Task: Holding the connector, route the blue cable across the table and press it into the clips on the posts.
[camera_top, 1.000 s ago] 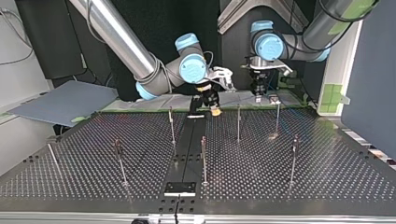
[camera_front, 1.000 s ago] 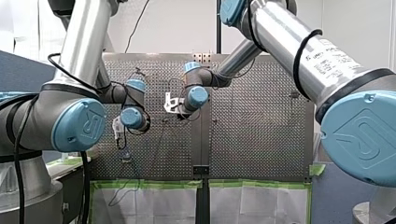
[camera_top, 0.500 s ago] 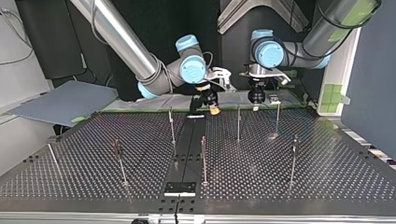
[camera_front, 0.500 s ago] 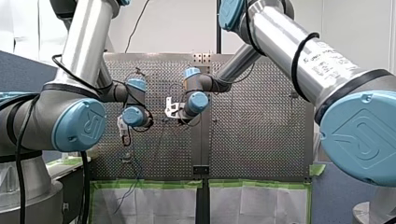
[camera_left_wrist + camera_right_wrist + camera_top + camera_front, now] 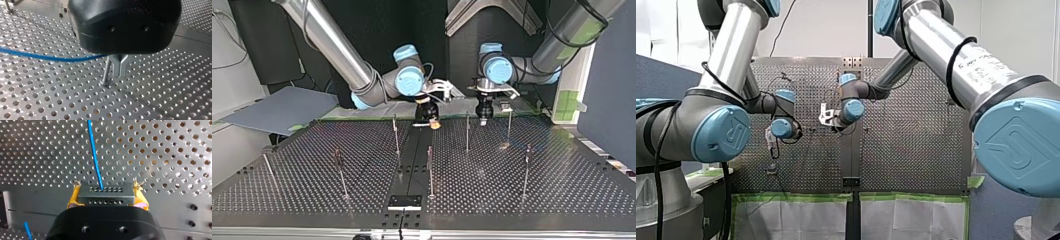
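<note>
Several thin upright metal posts [image 5: 430, 170] stand nearest the top view's camera on the perforated metal table [image 5: 562, 190]. A flat black plate [image 5: 404, 201] lies on the centre strip at the near edge. Beyond the posts, at the table's far edge, my right gripper [image 5: 106, 187] pinches the grey rectangular connector [image 5: 106, 197] between its yellow pads [image 5: 73, 196]. The thin blue cable [image 5: 94, 152] leaves the connector's face and runs away over the holes. Further to the top view's right, my left gripper [image 5: 120, 74] hangs low, its metal fingers pressed together just beside one post's foot. The cable runs up to those fingers, but the black housing [image 5: 125, 25] hides whether they pinch it.
</note>
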You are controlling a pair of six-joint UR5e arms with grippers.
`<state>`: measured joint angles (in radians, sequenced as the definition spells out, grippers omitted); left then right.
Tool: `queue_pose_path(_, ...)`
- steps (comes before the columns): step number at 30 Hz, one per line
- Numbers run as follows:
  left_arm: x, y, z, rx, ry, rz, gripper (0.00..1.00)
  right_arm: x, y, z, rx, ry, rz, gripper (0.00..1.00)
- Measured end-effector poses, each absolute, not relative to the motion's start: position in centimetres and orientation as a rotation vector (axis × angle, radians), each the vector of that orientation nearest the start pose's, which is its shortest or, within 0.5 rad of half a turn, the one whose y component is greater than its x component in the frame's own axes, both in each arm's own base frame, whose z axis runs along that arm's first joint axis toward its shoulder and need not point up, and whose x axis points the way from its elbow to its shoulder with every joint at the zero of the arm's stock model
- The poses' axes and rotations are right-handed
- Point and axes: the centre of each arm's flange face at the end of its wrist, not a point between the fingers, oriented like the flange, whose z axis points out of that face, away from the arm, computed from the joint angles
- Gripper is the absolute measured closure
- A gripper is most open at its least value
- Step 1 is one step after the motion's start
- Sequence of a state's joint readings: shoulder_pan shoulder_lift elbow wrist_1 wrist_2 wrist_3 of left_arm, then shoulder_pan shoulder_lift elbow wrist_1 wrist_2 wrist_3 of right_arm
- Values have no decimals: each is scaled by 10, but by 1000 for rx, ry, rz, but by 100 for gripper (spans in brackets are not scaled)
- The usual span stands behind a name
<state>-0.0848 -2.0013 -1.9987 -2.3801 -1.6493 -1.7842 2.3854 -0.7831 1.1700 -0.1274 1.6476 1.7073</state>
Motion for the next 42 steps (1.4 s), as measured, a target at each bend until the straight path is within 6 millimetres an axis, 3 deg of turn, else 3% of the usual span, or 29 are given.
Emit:
queue_pose_path(11, 537, -166, 160, -162, 1622, -207, 100, 609, -432, 192, -2564, 1364, -2098, 100)
queue_pose_path(20, 559, -164, 144, -167, 1649, -214, 100, 599, -446, 193, -2559, 1392, -2102, 100)
queue_pose_path(30, 570, -158, 145, -183, 1648, -209, 100, 592, -462, 198, -2544, 1409, -2123, 100)
queue_pose_path(32, 571, -153, 145, -193, 1651, -204, 79, 592, -462, 199, -2543, 1405, -2123, 100)
queue_pose_path(33, 572, -151, 145, -198, 1653, -204, 79, 592, -462, 199, -2543, 1404, -2123, 100)
queue_pose_path(34, 572, -150, 145, -203, 1654, -205, 71, 592, -462, 199, -2543, 1403, -2123, 100)
queue_pose_path(35, 572, -149, 145, -208, 1657, -207, 57, 592, -462, 199, -2543, 1402, -2123, 100)
queue_pose_path(36, 572, -149, 145, -211, 1660, -207, 57, 592, -462, 199, -2543, 1402, -2123, 100)
queue_pose_path(38, 570, -148, 143, -216, 1673, -207, 30, 592, -462, 199, -2542, 1401, -2123, 100)
queue_pose_path(39, 570, -148, 143, -217, 1680, -206, 30, 592, -462, 199, -2543, 1401, -2123, 100)
queue_pose_path(40, 569, -148, 142, -217, 1688, -205, 8, 592, -462, 199, -2543, 1401, -2122, 100)
queue_pose_path(41, 568, -148, 142, -216, 1698, -202, 1, 592, -462, 199, -2543, 1401, -2122, 100)
queue_pose_path(42, 567, -148, 142, -214, 1704, -198, 1, 592, -462, 198, -2543, 1401, -2121, 100)
